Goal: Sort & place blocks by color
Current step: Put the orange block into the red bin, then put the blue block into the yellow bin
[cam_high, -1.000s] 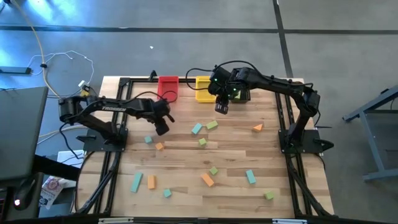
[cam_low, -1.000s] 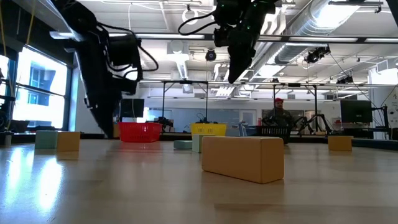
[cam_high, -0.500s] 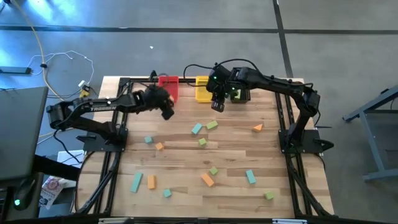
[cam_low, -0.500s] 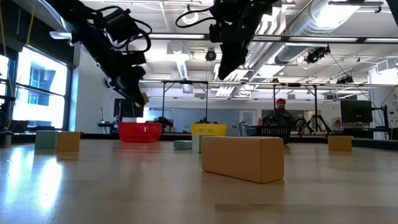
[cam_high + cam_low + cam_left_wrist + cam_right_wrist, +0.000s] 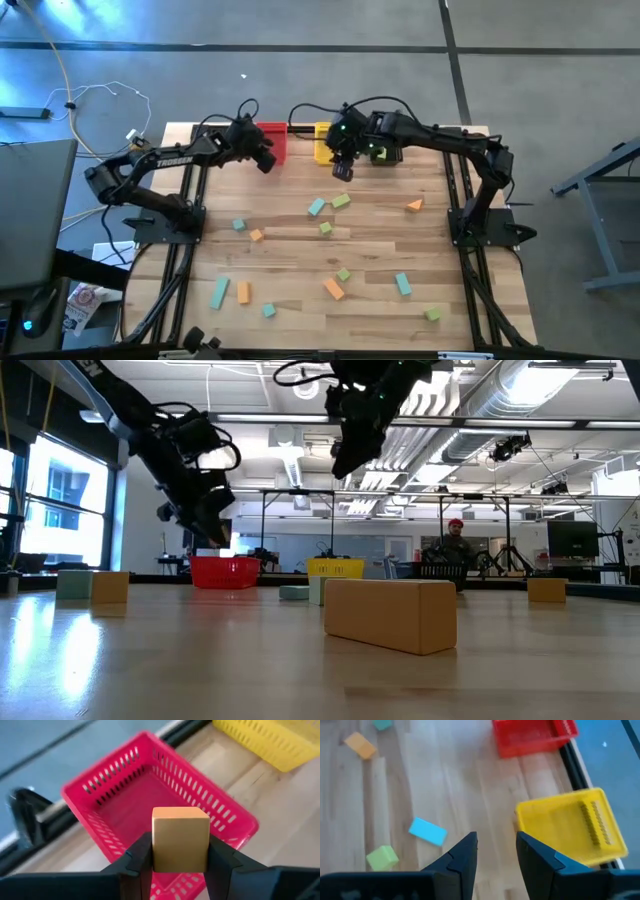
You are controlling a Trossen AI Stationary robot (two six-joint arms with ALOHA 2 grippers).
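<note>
- Up at the far side of the table, my left gripper (image 5: 180,865) is clamped on an orange cube (image 5: 180,839), one finger pressed flat against each side of it.
- Directly beyond that cube sits the red basket (image 5: 116,780), its solid floor straight ahead of my left fingers (image 5: 137,862); from overhead the left gripper (image 5: 262,158) hangs at the basket's edge (image 5: 271,131).
- Off to one side of the red basket is the yellow basket (image 5: 267,742).
- My right gripper (image 5: 495,852) hovers above the table with its fingers parted a little and nothing between them.
- Ahead of my right fingers (image 5: 465,852) lies the yellow basket (image 5: 560,815), with the red basket (image 5: 530,737) farther off.
- Near my right gripper, on the wood, lie a blue block (image 5: 427,831), a green block (image 5: 382,856) and an orange block (image 5: 361,745).
- From overhead, the rest of the blocks are scattered on the table (image 5: 430,240) on the near side of both grippers: an orange wedge (image 5: 414,205), a green cube (image 5: 325,228), an orange bar (image 5: 333,289) and a teal bar (image 5: 218,292) among them.
- At table height, a large tan-orange bar (image 5: 390,614) lies closest to the camera, well below both of my arms.
</note>
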